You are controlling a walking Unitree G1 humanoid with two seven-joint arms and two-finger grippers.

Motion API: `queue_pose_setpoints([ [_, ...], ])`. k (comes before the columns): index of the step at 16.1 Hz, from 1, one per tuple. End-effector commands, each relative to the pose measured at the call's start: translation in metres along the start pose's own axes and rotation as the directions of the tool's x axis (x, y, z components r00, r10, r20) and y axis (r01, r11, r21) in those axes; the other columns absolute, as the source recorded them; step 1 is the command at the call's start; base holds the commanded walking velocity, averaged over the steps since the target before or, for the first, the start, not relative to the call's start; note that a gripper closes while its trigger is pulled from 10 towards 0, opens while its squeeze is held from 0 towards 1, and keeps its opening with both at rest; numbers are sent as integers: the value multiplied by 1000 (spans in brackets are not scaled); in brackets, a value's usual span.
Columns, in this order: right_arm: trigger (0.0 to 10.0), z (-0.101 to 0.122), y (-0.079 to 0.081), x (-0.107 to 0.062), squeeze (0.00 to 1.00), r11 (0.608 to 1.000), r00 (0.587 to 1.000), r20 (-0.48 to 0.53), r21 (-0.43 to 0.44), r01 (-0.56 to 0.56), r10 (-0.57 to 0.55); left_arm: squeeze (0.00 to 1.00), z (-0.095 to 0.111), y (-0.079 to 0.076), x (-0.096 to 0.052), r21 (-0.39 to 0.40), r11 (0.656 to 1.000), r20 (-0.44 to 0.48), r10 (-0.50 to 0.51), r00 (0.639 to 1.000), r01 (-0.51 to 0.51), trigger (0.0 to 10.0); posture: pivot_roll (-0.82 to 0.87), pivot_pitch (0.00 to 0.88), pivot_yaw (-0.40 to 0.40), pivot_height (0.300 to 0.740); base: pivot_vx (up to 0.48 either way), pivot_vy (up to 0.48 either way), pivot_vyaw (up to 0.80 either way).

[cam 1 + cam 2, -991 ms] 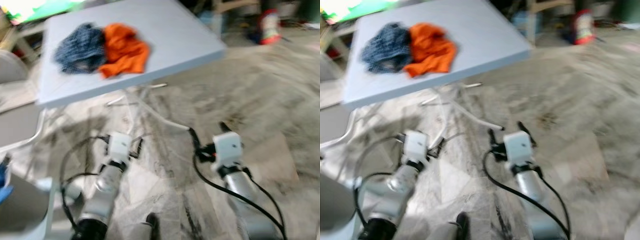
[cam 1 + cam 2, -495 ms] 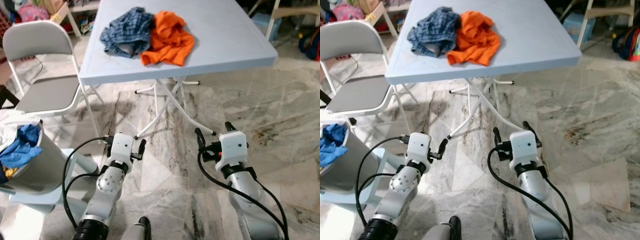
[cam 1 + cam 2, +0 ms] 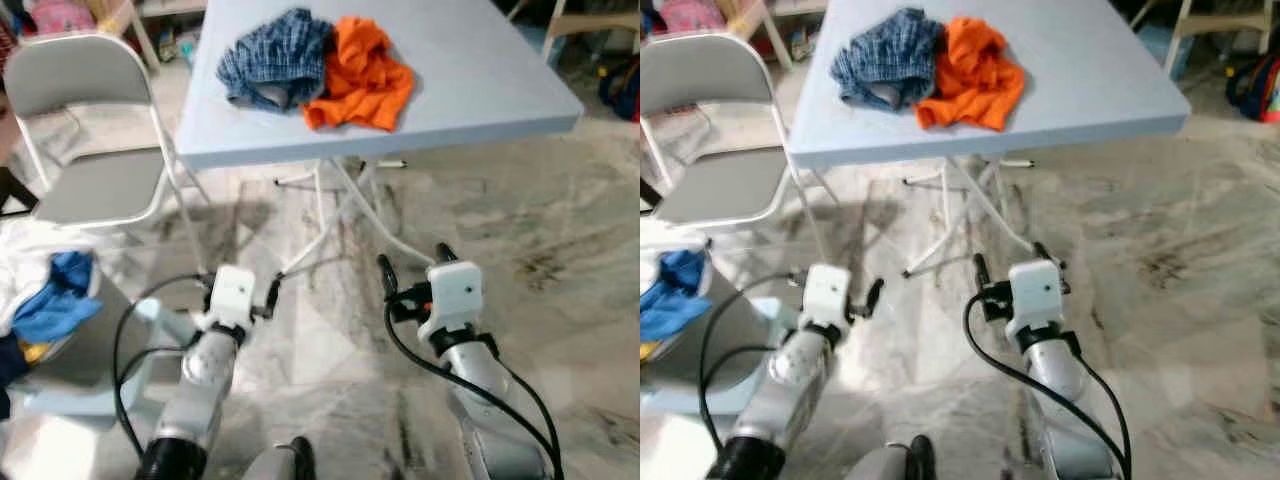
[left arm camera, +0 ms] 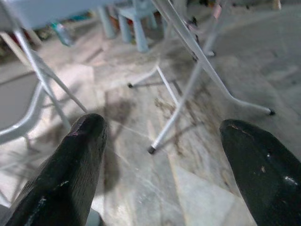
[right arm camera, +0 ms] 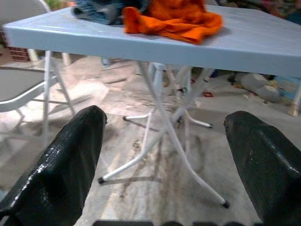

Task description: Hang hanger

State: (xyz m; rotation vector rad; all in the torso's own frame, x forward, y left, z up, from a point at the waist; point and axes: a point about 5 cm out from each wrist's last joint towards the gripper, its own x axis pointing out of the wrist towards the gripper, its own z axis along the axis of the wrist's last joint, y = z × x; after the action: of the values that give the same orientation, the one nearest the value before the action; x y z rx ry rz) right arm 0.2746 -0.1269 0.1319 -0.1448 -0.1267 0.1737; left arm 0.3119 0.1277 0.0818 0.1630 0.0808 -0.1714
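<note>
A light-blue folding table stands ahead, with a blue plaid garment and an orange garment bunched on its top. My left gripper is held high over the marble floor in front of the table, open with nothing in it. My right gripper is level with it, a little nearer the table's legs, also open with nothing in it. In the left wrist view the left gripper points at the white crossed table legs. In the right wrist view the right gripper faces the table edge and the orange garment.
A grey folding chair stands left of the table. A grey basket with a blue cloth sits close on my left. A red bag lies at the far right. Open marble floor stretches to the right.
The whole picture has shifted and sharpened from a blurred view as the camera moved; the table now sits more centred. Both arms have moved and turned a little with fingers apart.
</note>
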Motion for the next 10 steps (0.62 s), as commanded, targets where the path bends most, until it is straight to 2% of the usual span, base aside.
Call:
queue_pose_setpoints([
  [1,10000,1,-2,-3,0,1000,1000,0,4,8,-8,0,-9,-2,-5,1,1000,-35,-6,999,6,10000,70,248,82,740,0,480,0],
  [5,10000,0,-3,-5,0,1000,1000,-2,7,16,-16,0,-7,0,-5,11,1000,-28,3,1000,-3,10000,66,245,83,740,0,478,0],
  [7,10000,2,-6,-7,0,1000,1000,11,3,28,-28,0,-1,9,-6,6,999,2,45,999,-45,10000,64,244,80,740,0,480,0],
  [10,10000,6,-26,-10,0,993,993,41,-32,116,-115,0,18,20,-18,13,998,89,56,994,-57,10000,73,245,73,740,0,474,0],
])
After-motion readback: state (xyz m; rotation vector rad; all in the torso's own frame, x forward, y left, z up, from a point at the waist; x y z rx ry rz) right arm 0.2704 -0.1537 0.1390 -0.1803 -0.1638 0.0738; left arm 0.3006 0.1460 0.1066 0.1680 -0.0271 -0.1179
